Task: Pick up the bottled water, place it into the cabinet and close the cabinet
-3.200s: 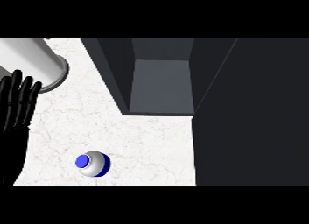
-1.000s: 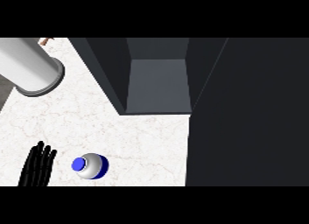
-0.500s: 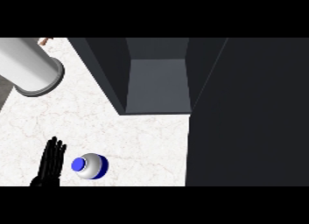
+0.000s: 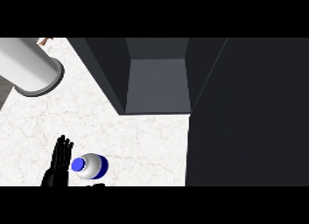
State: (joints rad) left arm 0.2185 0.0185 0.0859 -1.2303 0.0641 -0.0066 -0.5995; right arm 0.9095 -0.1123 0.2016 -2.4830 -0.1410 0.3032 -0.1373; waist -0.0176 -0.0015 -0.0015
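On my feed, at the far left, a pale grey cylinder [image 4: 26, 65] lies tilted across the upper corner of the white marbled counter [image 4: 150, 135], its darker rimmed end pointing down and to the right. Just right of its top, a small pinkish thing [image 4: 45, 40] shows at the edge, too small for me to name.

Lower down, the left hand [image 4: 57, 164] comes up from the bottom edge, open, its fingers straight and close together, pointing toward the far side of the counter. The bottled water [image 4: 90, 166] stands upright just to the right of those fingers. I see it from above as a white round with a blue cap. I cannot tell whether the fingers touch it.

Further right and farther back, the dark cabinet [image 4: 158, 83] stands open, well apart from the bottle, its grey inside showing. Its dark door [image 4: 254, 113] fills the right side of the view.
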